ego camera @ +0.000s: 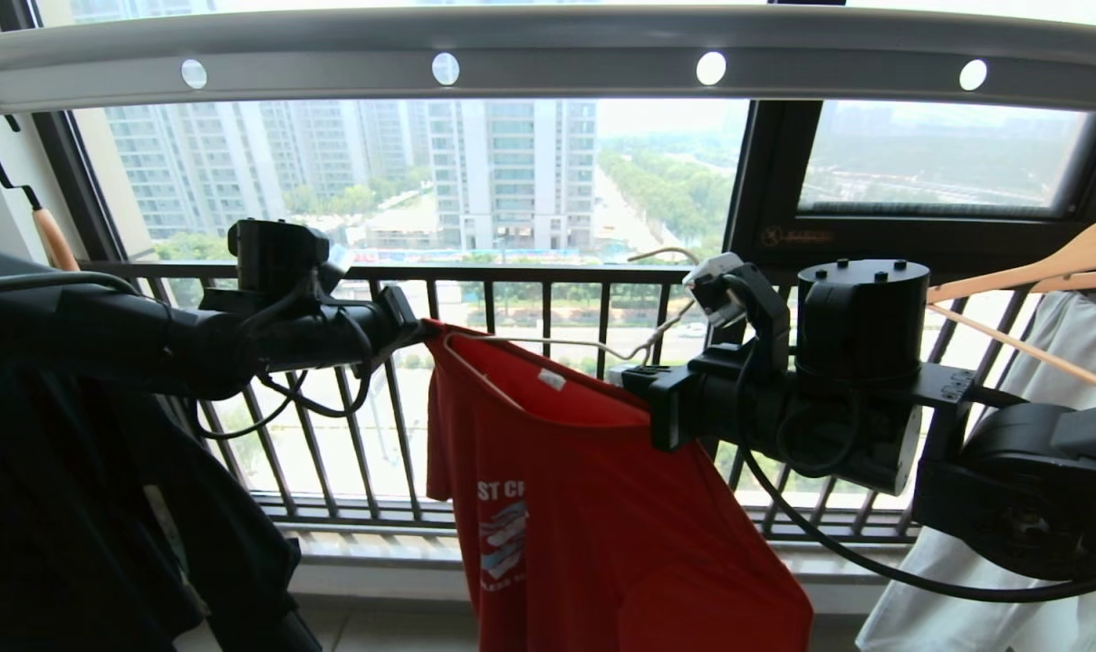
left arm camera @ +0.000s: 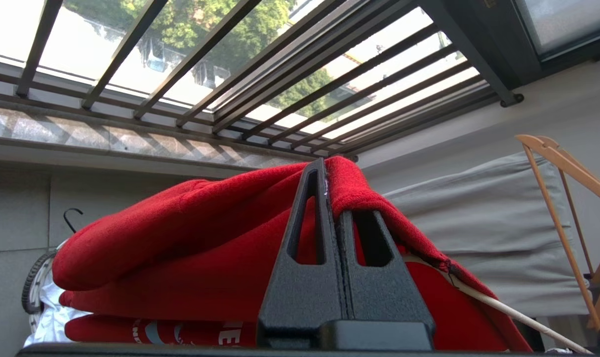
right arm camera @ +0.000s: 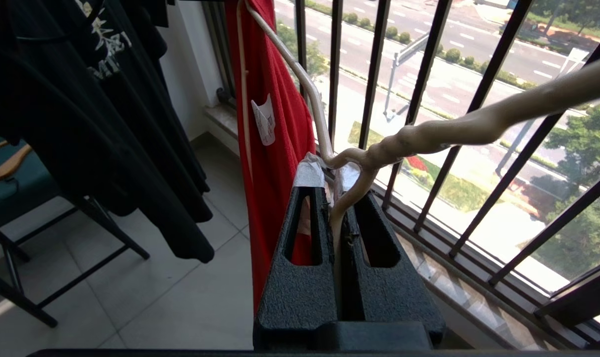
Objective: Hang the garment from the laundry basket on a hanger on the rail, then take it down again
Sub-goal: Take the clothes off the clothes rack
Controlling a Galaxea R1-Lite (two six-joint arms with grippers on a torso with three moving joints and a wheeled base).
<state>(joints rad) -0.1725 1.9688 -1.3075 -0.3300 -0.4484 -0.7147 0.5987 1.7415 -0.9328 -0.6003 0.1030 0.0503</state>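
Note:
The red garment hangs below the rail, in front of the window, draped on the cream hanger. The hanger's hook is below the rail, not on it. My left gripper is shut on the garment's shoulder edge; in the left wrist view the red cloth folds over the shut left gripper and the hanger wire runs out of it. My right gripper is shut on the hanger's twisted neck, the right gripper beside the garment. The laundry basket shows partly, low down.
A black T-shirt hangs at the left and a pale garment on a wooden hanger at the right. The dark railing stands close behind. A chair stands on the tiled floor.

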